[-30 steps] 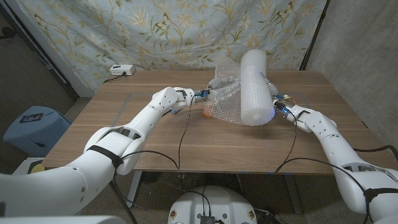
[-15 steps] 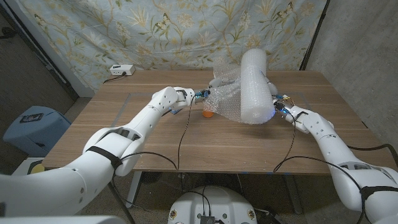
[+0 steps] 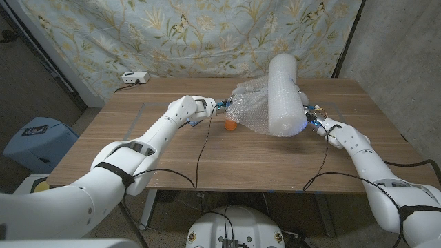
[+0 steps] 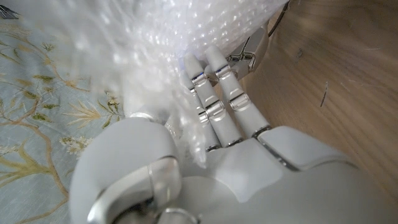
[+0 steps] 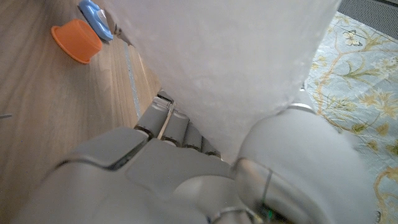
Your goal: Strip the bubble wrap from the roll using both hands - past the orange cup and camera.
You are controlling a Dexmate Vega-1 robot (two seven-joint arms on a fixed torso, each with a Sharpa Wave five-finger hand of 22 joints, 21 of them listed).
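I see the roll [image 3: 284,96] toward the table's [image 3: 172,155] far right corner, running from the far edge toward the near one. My right hand [image 3: 315,122] sits against its near right side. The loose wrap [image 3: 249,110] spreads left from the roll to my left hand [image 3: 215,107], which grips it. The cup [image 3: 231,125] lies on the table under the wrap's near left edge. A small box [image 3: 134,78] sits at the far left corner.

One roll of bubble wrap [image 3: 284,96] is seen right of centre, with one loose sheet [image 3: 249,111] pulled from it. One orange cup [image 3: 231,125], one white box [image 3: 134,78] at upper left, one wooden table [image 3: 172,155] and two hands [image 3: 220,105] [image 3: 311,118] are counted.
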